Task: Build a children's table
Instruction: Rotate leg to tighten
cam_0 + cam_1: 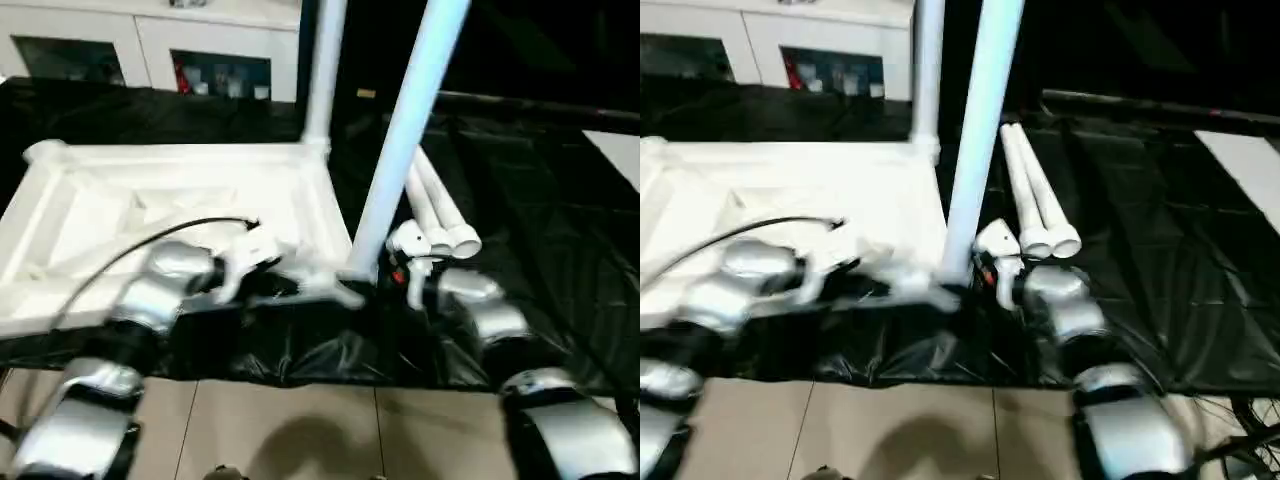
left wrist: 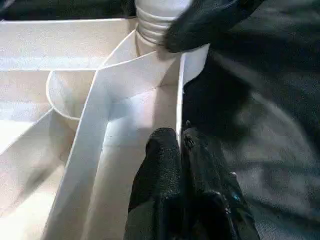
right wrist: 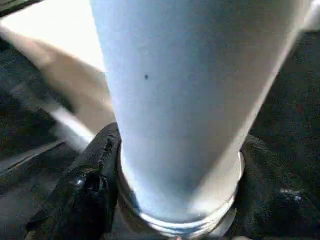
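The white plastic rectangular table top (image 1: 180, 215) is lying ribbed underside up on the black-covered tabletop (image 1: 540, 230). One long white tubular leg (image 1: 325, 70) is standing upright in its far corner socket. A second white leg (image 1: 405, 135) is leaning slightly in the near corner socket, and the right pincer (image 3: 175, 200) is gripping its base, one black finger (image 3: 90, 185) on each side. The left pincer (image 2: 181, 165) is pinching the top's thin side wall near that corner, fingers nearly together. Two more white legs (image 1: 440, 215) are lying side by side just beyond the right pincer.
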Controlling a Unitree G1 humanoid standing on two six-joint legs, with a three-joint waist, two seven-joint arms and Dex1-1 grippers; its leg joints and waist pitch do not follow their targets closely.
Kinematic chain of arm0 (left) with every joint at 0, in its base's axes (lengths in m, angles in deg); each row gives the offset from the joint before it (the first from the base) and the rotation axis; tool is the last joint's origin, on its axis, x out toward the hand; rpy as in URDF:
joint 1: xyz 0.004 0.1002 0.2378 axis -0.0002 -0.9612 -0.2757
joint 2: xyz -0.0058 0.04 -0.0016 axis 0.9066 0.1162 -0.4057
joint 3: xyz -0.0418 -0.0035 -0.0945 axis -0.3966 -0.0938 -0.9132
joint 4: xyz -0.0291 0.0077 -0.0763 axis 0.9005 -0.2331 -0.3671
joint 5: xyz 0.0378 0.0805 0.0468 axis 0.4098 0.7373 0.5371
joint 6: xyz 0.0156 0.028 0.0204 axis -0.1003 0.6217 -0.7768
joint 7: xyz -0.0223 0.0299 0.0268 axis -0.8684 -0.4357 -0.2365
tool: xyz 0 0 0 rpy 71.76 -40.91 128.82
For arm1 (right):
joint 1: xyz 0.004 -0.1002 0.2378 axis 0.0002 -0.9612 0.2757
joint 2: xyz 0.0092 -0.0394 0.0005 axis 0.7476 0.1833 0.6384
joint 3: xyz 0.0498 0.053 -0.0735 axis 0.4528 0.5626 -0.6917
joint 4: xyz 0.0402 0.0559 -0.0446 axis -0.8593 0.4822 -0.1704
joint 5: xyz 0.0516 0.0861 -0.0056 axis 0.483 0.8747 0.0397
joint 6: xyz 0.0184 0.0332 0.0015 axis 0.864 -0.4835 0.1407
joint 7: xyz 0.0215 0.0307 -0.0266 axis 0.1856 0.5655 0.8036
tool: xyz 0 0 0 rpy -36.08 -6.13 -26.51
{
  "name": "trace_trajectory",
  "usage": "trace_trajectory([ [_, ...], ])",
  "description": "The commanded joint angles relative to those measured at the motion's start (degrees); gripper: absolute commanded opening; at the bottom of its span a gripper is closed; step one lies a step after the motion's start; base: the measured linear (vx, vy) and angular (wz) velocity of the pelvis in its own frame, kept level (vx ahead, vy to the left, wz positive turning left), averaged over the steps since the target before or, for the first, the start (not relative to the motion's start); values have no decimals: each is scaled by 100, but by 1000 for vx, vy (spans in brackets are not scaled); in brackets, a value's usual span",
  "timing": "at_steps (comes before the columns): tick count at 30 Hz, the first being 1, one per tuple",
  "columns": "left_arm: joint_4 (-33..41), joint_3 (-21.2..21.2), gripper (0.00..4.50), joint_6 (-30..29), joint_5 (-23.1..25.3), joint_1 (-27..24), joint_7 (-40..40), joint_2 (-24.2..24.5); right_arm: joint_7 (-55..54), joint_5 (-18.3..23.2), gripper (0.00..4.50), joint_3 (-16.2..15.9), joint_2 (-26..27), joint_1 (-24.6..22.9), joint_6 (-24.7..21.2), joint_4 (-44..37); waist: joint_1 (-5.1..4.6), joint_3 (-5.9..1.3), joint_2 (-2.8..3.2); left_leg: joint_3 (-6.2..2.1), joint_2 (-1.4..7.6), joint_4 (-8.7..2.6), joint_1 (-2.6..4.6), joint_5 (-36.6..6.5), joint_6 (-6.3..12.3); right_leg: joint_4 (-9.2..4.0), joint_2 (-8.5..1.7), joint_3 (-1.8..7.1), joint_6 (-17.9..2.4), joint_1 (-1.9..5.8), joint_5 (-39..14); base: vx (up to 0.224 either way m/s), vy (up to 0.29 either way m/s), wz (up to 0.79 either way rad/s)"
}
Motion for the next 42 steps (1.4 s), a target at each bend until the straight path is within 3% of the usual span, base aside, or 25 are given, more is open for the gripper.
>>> trace_trajectory([
  [1,-29,166,0,-142,-16,180,-541,-571,-738,21,275,-131,595,140,-24,150,-34,-327,79,-81,82,-397,96,-1613,-105,-548,-464,274,-814,191,-2453,0,0,0],
  [2,-100,184,0,-208,57,258,-897,-831,-1587,-25,275,-59,904,222,-60,262,-59,-327,90,-77,82,-403,97,-1620,-151,-545,-450,276,-843,176,-2358,0,0,0],
  [3,-118,192,0,-208,75,271,-958,-873,-1716,-40,275,-64,970,233,-56,267,-84,-335,61,-78,71,-406,88,-1628,-174,-540,-433,270,-826,184,-2293,0,0,0],
  [6,-157,306,0,-97,194,286,-940,-863,-1958,-120,275,-104,1172,243,92,210,-106,-348,79,-78,60,-396,75,-1681,-107,-540,-434,272,-822,189,-2153,0,0,0],
  [8,-180,310,0,-52,228,290,-945,-811,-1872,-162,330,-146,1189,217,202,147,-116,-354,85,-68,61,-395,59,-1613,-29,-518,-420,277,-879,202,-1882,0,0,0],
  [14,-154,252,0,139,280,217,-849,-528,-1713,-259,389,-138,1000,147,294,26,-134,-358,86,-64,67,-401,29,-1485,24,-476,-423,280,-1003,236,-1550,0,0,0],
  [18,-109,142,0,517,201,84,-625,-272,-1254,-206,393,-187,627,82,359,-114,-129,-363,80,-60,67,-392,20,-1404,84,-466,-423,281,-1032,255,-1448,0,0,0],
  [22,-34,52,0,492,120,22,-533,-168,-803,-209,393,-263,361,20,430,-253,-129,-379,84,-48,80,-381,15,-1225,150,-417,-413,284,-1157,267,-1060,0,0,0],
  [24,77,-23,44,294,-29,-3,-333,-105,-671,-213,395,-230,209,29,487,-253,-132,-384,86,-41,76,-371,5,-1126,168,-391,-415,285,-1242,284,-880,0,0,0],
  [28,125,-44,71,192,-81,-15,-283,-19,-580,-227,395,-171,126,43,500,-232,-133,-404,76,-39,75,-358,-15,-978,210,-352,-414,288,-1311,308,-595,0,0,0],
  [31,34,-62,95,242,-39,3,-396,83,-479,-161,395,-199,41,52,510,-225,-154,-426,78,-29,68,-331,-25,-754,345,-306,-402,286,-1427,315,-164,0,0,0],
  [35,-24,-16,95,240,17,6,-281,242,-371,-148,395,-228,2,60,520,-229,-153,-410,80,-21,75,-332,-21,-764,393,-313,-401,282,-1464,295,-193,0,0,0],
  [42,81,28,95,26,41,-47,-61,454,-233,-159,395,-256,-27,60,557,-218,-168,-393,74,-26,83,-341,-6,-967,250,-349,-415,292,-1366,282,-629,0,0,0],
])
